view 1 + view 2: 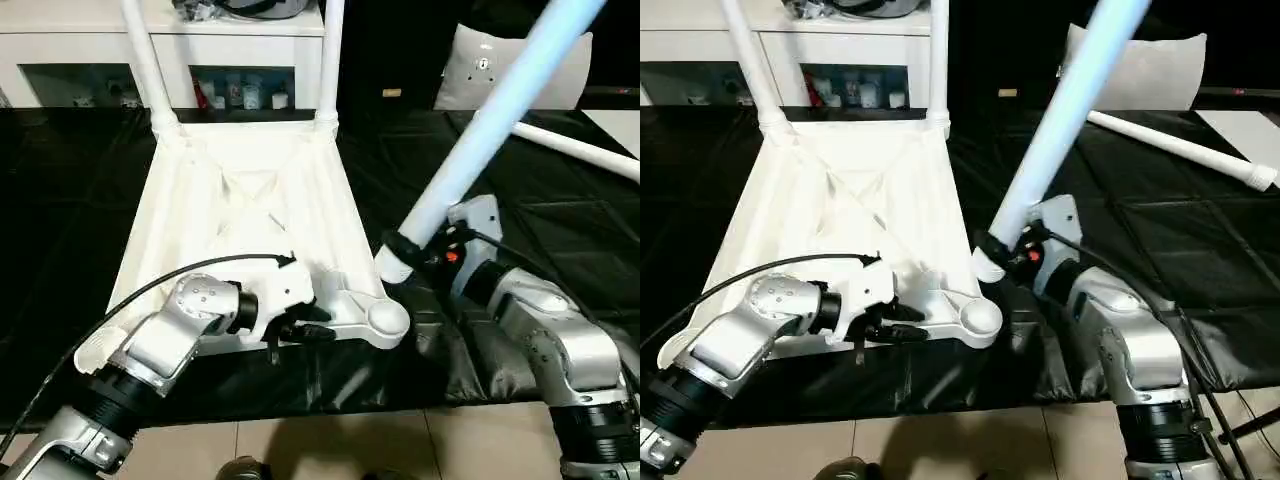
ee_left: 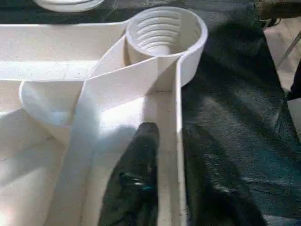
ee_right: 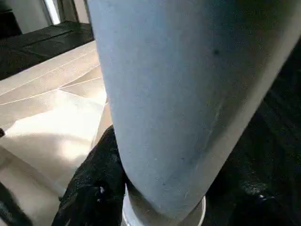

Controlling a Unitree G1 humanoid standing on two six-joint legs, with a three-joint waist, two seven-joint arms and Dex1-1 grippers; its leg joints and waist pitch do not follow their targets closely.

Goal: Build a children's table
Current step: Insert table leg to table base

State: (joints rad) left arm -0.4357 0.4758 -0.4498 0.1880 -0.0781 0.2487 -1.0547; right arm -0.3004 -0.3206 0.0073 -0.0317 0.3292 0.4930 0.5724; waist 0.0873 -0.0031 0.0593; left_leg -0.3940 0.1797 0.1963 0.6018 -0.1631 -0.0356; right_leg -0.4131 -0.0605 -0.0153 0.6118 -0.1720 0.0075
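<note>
Two long round white plastic legs [image 1: 150,65] already stand in the far corner sockets of the white plastic tabletop [image 1: 250,200], which lies ribbed underside up on the black quilted counter [image 1: 560,220]. Left gripper [image 1: 300,330] fingers [image 2: 136,179] straddle the thin near rim wall w/ a small gap, prob. to steady it beside the threaded near-right socket [image 2: 162,33]. Right gripper [image 1: 425,255] fingers pinch a third smooth tapered leg [image 1: 480,130] near its base, tilted just right of that socket, apparently for insertion; a fourth leg [image 1: 580,150] lies far right.
</note>
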